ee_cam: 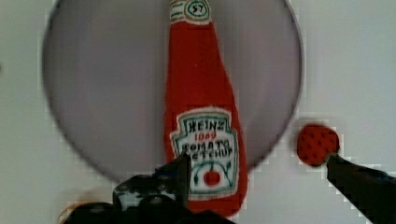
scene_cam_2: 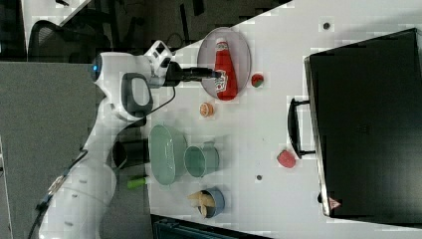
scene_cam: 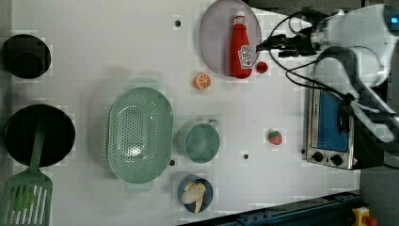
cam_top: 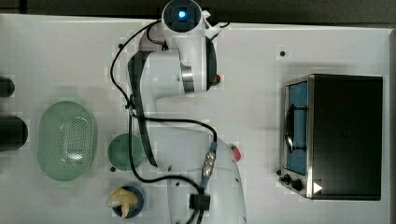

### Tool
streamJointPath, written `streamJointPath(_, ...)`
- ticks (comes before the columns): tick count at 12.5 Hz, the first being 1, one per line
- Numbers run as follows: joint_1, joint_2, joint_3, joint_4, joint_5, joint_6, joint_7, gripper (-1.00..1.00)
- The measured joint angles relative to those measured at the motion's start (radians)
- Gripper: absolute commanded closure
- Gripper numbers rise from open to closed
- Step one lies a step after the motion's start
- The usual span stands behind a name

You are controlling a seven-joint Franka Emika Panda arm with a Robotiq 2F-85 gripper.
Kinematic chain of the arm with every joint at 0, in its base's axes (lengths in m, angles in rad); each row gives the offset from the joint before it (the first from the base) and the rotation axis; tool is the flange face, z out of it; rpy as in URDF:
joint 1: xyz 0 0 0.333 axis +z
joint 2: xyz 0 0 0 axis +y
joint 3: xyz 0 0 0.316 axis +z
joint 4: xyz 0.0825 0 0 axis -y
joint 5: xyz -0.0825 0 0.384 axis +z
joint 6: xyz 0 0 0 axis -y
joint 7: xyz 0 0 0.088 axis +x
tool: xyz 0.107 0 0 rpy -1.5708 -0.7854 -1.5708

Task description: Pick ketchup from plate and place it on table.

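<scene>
Item: 1 ketchup [scene_cam: 241, 45], lying flat on the plate [scene_cam: 212, 33], base overhanging the rim toward the small red berry [scene_cam: 262, 67]. Gripper [ee_cam: 257, 175]: jaws spread wide, empty, above the label end. Long axis runs across the jaw gap; straddling looks feasible.

Bare white counter [scene_cam: 117, 52] lies open at the left view's left of the plate [scene_cam: 214, 35]. Close obstacles there: an orange slice [scene_cam: 202, 81] and a small red ball [scene_cam: 262, 67] by the rim. The toaster oven [scene_cam: 329, 127] blocks the left view's right.
</scene>
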Motion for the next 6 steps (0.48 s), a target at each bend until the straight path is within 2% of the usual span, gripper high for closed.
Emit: streamJointPath(6, 0.019, 0.188, 0.005, 0.038, -0.008, 0.126, -0.018, -1.00)
